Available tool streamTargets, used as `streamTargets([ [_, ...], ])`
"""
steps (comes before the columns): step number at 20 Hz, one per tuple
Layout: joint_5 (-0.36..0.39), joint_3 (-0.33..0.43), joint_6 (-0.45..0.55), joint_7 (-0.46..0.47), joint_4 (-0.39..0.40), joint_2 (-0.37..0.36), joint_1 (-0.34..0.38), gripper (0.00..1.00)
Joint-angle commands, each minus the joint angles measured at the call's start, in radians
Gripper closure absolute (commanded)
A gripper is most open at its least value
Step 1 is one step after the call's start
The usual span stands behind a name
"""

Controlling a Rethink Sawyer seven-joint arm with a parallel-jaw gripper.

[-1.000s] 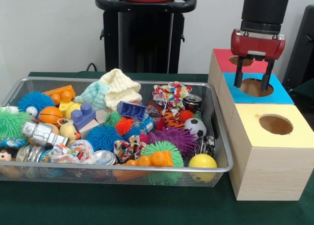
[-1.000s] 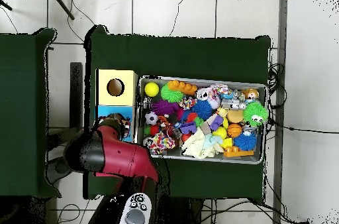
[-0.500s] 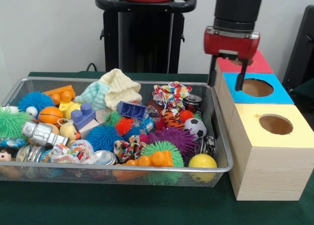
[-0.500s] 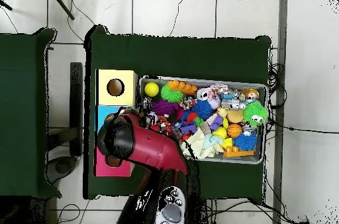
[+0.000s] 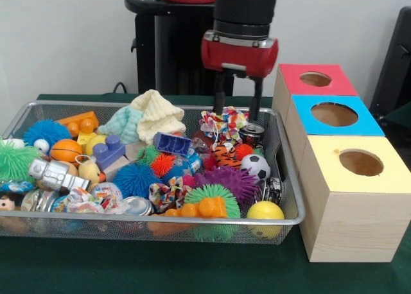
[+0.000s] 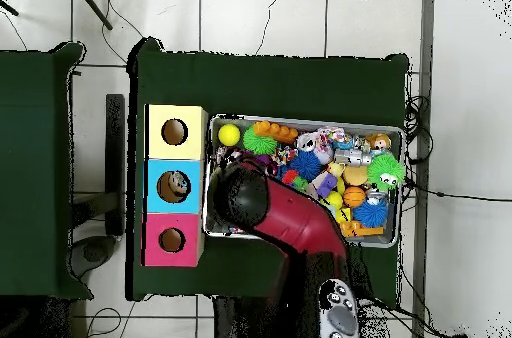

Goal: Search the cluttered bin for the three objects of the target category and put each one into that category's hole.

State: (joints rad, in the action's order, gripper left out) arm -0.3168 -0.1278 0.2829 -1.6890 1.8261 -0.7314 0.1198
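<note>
Patterned fabric bow [image 5: 224,124] is lying in the bin [image 5: 282,172], farther from the front camera than your gripper [image 5: 237,108] | jaws are hanging open and empty | likely soft, light, floppy | you're best pinching its bunched centre.

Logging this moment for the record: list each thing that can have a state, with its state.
gripper: open, empty, above the bin's right end
bin: full of toys
blue box: something shows in its hole
yellow box: hole looks empty
red box: hole unblocked

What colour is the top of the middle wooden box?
Blue top, best seen in the front view.
</note>
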Motion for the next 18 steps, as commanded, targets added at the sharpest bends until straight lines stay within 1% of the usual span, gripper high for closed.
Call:
streamTargets([
  [1, 0.125, 0.229, -0.082, 0.026, 0.052, 0.036, 0.138, 0.00],
  [5, 0.179, 0.231, -0.108, -0.024, 0.091, 0.025, 0.162, 0.00],
  [8, 0.215, 0.244, -0.119, -0.034, 0.111, 0.023, 0.194, 0.00],
  [11, 0.240, 0.247, -0.081, -0.027, 0.114, 0.026, 0.228, 0.00],
  [14, 0.262, 0.211, -0.024, -0.022, 0.091, 0.039, 0.237, 0.00],
  [16, 0.287, 0.190, -0.012, -0.012, 0.062, 0.051, 0.244, 0.00],
  [18, 0.316, 0.199, -0.015, 0.010, 0.037, 0.069, 0.275, 0.00],
])
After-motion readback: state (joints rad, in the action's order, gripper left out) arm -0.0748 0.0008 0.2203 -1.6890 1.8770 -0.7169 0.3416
